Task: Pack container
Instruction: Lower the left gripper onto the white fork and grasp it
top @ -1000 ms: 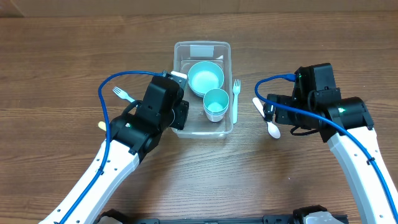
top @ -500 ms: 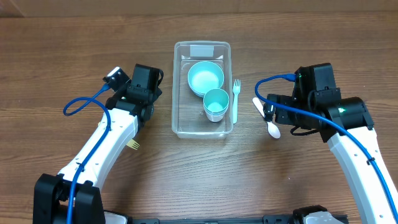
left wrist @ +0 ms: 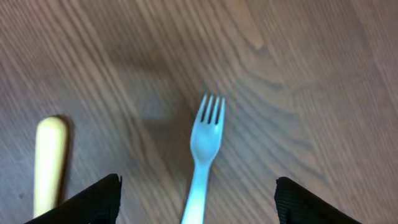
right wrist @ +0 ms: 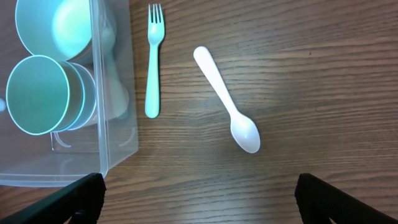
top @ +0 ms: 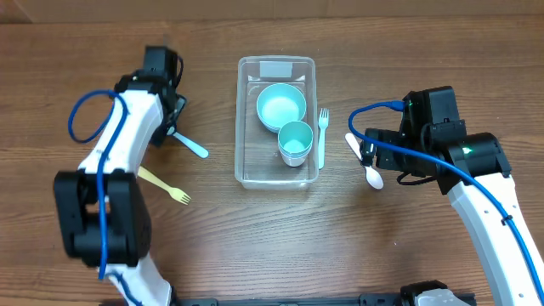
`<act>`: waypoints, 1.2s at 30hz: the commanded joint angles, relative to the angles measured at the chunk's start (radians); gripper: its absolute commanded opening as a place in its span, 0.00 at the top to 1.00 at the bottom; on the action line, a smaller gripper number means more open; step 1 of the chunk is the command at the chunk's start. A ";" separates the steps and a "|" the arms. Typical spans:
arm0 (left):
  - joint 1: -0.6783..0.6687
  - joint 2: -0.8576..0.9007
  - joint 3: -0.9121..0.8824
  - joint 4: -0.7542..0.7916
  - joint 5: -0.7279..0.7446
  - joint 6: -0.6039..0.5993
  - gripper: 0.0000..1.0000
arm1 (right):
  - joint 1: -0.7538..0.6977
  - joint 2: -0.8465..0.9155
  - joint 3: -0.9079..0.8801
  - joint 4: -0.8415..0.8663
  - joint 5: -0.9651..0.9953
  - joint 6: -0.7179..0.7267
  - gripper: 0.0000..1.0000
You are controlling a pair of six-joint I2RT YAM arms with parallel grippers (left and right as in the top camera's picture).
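1. Nearest me, left of the container [top: 255, 163] and slightly nearer than its near end, a yellow fork [top: 166, 185] of thin plastic lies flat on the wood-grain table [top: 255, 246].
2. Right of the container, a white spoon [right wrist: 225, 99] of smooth plastic with an oval bowl lies flat and slanted; my right gripper [right wrist: 202, 199] hangs over it with its jaws spread wide, pinching nothing.
3. The container stands on the table between my two arms; it is clear plastic, rectangular with rounded corners, and its long side runs away from me.
4. Just beside the container's right wall lies a mint-green fork [right wrist: 152, 62], flat, with its tines toward the far side; it is apart from the spoon.
5. Left of the container, a pale blue fork [left wrist: 202, 149] lies flat on the wood; my left gripper [left wrist: 198, 202] hovers above it with its jaws wide apart, dark fingertips either side of the handle and clear of it; it holds nothing.
6. Inside the container, a round teal cup [top: 295, 142] stands upright by the right wall; a shallow teal bowl [top: 281, 106] sits just beyond it; I cannot tell whether they touch.
7. At the container's far short end there is a white label [top: 276, 68].
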 commanded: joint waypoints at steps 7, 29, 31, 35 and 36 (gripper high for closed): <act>-0.007 0.283 0.218 -0.126 0.032 0.024 0.22 | -0.002 -0.008 0.002 0.006 -0.004 0.000 0.00; -0.008 0.368 0.221 -0.115 0.090 0.053 0.96 | -0.002 -0.008 0.002 0.006 -0.004 0.000 0.00; -0.008 0.367 0.233 -0.133 0.089 0.053 0.96 | -0.002 -0.008 0.002 0.006 -0.004 0.000 0.00; -0.008 0.367 0.257 -0.153 0.089 0.053 0.96 | -0.002 -0.008 0.002 0.007 -0.004 0.000 0.00; -0.008 0.367 0.257 -0.155 0.090 0.053 0.96 | -0.002 -0.008 0.002 0.006 -0.004 0.000 0.00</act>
